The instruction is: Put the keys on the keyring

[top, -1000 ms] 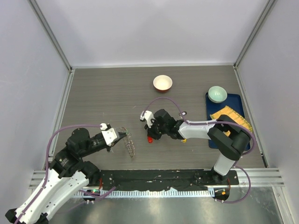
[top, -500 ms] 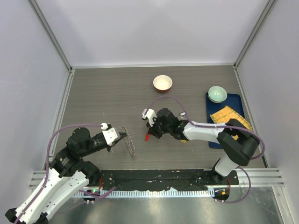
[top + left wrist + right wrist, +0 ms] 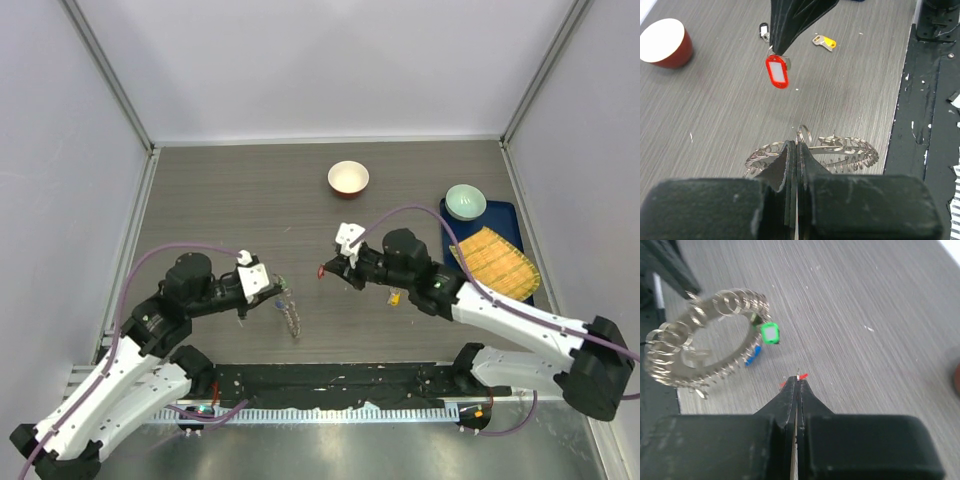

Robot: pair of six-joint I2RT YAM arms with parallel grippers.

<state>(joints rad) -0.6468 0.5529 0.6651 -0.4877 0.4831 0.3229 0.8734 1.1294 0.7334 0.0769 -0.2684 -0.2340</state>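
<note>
Left gripper (image 3: 792, 147): my jaws are pressed together on the rim of the keyring (image 3: 852, 150), holding it up off the table (image 3: 220, 200).
Right gripper (image 3: 797, 380): clamped on the top of the red key (image 3: 777, 72), which hangs free in the air below my fingertips.
Keyring: in front of my left arm, edge-on to the top camera, near the red key but apart from it.
Done: 2 keys seem to be on the ring. The green key (image 3: 769, 333) and the blue key (image 3: 753, 355) dangle from its lower edge, though I cannot make out their links.
In hand: 1 key, the red one, lifted and facing the ring, not yet threaded.
Left: the yellow key (image 3: 825, 43) and the black key (image 3: 763, 31) lie on the table beyond the red one, so I judge 3 of 5 remain.
Progress: a bit under half, by my reckoning.
Next: I need to bring the red key's loop to a gap in the ring, and the opening is small, so a slip is likely.
Red bowl (image 3: 348, 180): at the far middle of the table, nothing in it.
Green bowl (image 3: 465, 201): on the far end of the tray (image 3: 500, 213), looks empty.
Tray: holds the green bowl and a yellow mat (image 3: 497, 262), no keys.
</note>
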